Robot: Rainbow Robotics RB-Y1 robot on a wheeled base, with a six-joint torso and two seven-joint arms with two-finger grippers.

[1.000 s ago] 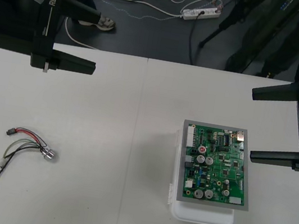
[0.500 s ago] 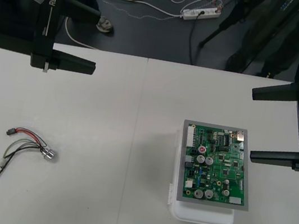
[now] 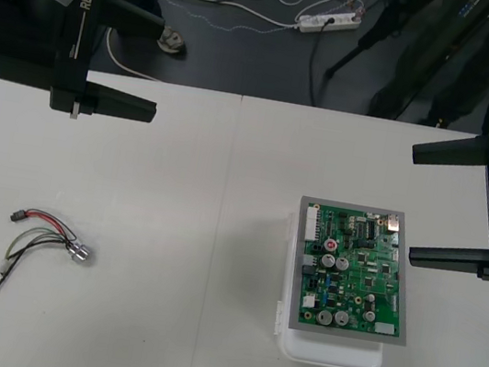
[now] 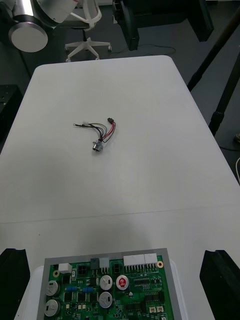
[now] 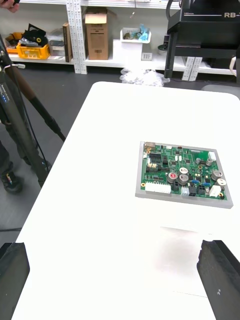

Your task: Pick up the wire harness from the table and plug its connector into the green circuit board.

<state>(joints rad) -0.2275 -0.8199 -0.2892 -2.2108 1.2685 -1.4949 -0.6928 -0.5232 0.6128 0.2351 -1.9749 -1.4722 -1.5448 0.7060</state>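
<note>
Front view: the left gripper (image 3: 147,64) hung over the far left of the table (image 3: 198,185) and the right gripper (image 3: 413,206) just beside the green circuit board (image 3: 352,270) on its white base (image 3: 330,351), both spread wide and empty; the wire harness (image 3: 41,243) lay loose on the table's left side, well apart from the board. Right wrist view: that arm's fingers (image 4: 12,282) stood far apart near the board, the harness flat on the table beyond it, unplugged. Left wrist view: its fingers (image 5: 220,280) stood wide apart, the board lying beyond them.
</note>
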